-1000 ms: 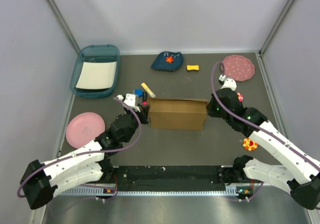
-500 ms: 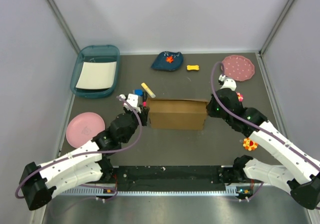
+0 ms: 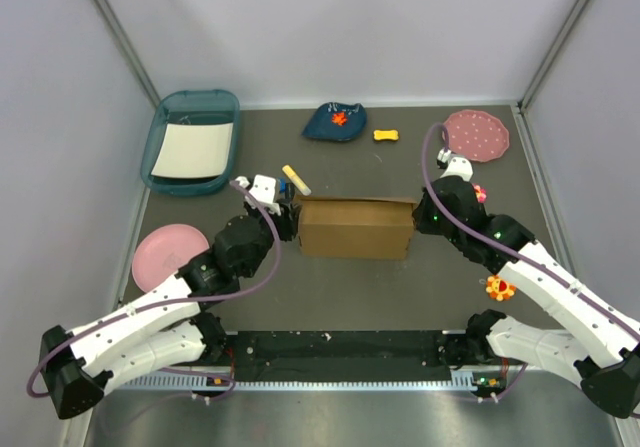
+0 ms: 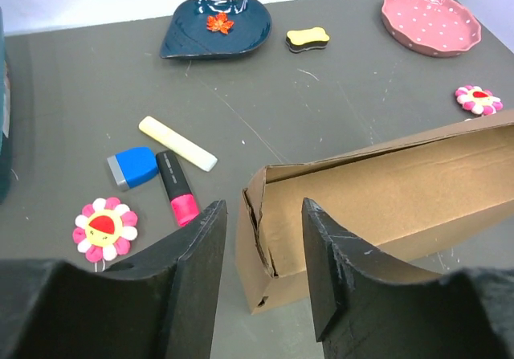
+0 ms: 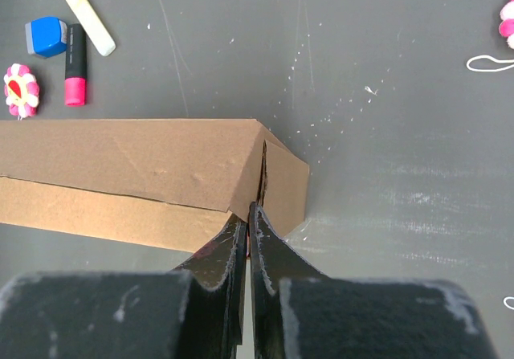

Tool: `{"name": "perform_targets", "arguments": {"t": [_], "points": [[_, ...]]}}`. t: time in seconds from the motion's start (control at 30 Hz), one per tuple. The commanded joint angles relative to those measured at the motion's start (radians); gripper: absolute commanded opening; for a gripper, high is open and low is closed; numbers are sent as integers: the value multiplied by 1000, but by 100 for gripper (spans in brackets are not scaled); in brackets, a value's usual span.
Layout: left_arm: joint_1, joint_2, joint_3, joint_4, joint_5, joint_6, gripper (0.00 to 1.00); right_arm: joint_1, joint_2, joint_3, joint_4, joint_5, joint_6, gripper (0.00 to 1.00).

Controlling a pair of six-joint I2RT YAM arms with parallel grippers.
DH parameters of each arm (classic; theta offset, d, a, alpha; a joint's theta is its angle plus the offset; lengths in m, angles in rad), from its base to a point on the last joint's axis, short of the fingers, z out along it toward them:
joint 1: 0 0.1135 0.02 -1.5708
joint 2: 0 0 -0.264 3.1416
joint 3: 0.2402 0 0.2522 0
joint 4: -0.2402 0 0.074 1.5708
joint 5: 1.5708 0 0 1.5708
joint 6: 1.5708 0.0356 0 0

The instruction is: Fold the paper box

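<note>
The left gripper (image 4: 263, 206) has its two black fingers spread, one on either side of the left end wall of the paper box (image 4: 385, 182). The right gripper (image 5: 247, 214) has its fingers pressed together, tips against the seam at the box's right end, pinching the cardboard. The plain brown box is held up in the air above mid-table, its long top open. Just beyond its left end lie a pink marker (image 4: 175, 189), a blue block (image 4: 132, 167), a yellow stick (image 4: 177, 143) and a flower toy (image 4: 104, 228).
</note>
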Motion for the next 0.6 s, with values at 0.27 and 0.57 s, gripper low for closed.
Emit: {"name": "perform_targets", "arguments": {"t": [0.27,0.57], "points": [[19,35,57,-10,-17,56,25,18,20,-1,-55,-24,10,0],[33,63,71,-8,28,59,16,18,23,4,-57,-23,7,0]]}}
